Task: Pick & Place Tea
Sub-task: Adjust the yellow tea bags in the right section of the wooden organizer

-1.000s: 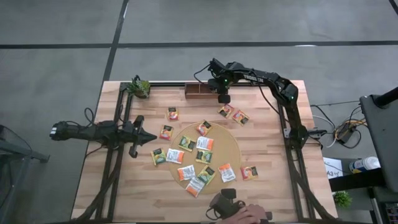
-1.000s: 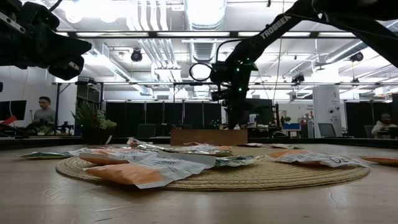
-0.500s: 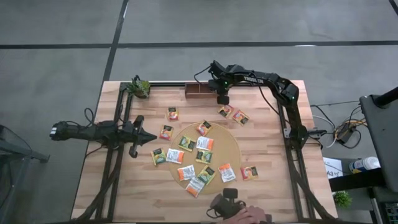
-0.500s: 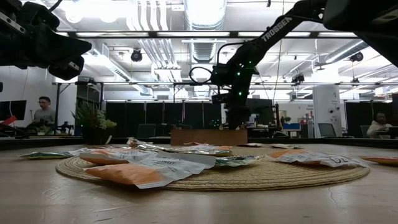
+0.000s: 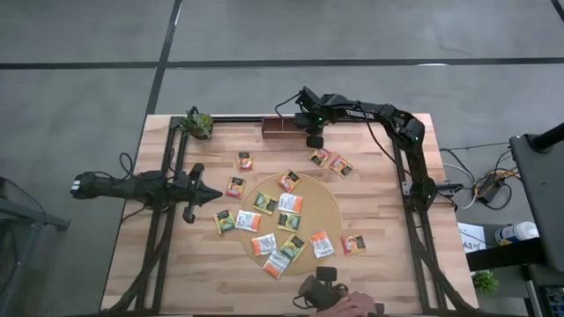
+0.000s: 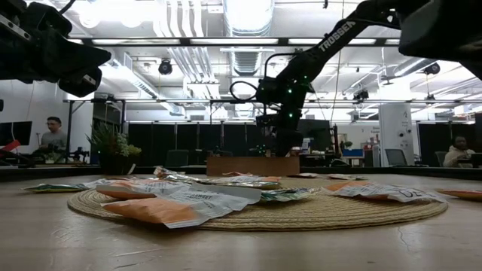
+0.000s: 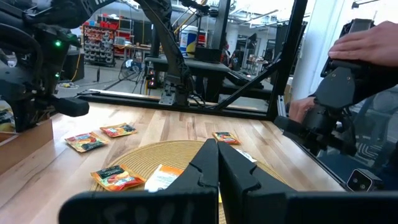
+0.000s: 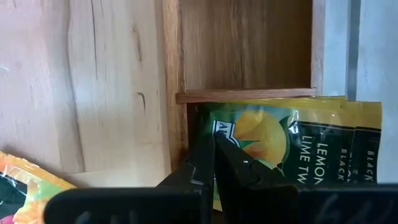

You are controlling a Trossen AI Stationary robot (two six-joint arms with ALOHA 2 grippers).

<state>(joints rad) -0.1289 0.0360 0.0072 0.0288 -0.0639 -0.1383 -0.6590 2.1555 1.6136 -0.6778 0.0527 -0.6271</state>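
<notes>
My right gripper (image 5: pixel 314 140) hangs over the right end of the small wooden tray (image 5: pixel 280 129) at the table's far edge, pointing steeply down and shut on a dark green and yellow tea sachet (image 8: pixel 292 149). In the right wrist view the sachet covers a tray compartment and its outer wall. Several more tea sachets (image 5: pixel 289 204) lie flat on the round tan mat (image 5: pixel 330 204) and on the wood around it. My left gripper (image 5: pixel 211 195) waits shut and level at the table's left side. My right gripper pinches the dark green sachet near one edge (image 8: pixel 202 134) between its two shut fingers, coming from above and slanting down. The sachet spreads out beyond the fingertips over the tray's divider (image 8: pixel 242 95) and wall. Whether its far part rests on the tray does not show.
A small potted plant (image 5: pixel 197 123) stands at the far left corner. Two sachets (image 5: pixel 329 161) lie just nearer than my right gripper. A person's hand (image 5: pixel 348 304) rests on a device at the table's near edge.
My right gripper has sunk a little toward the wooden tray, staying shut; its fingertips stand lower against the tray in the low view.
</notes>
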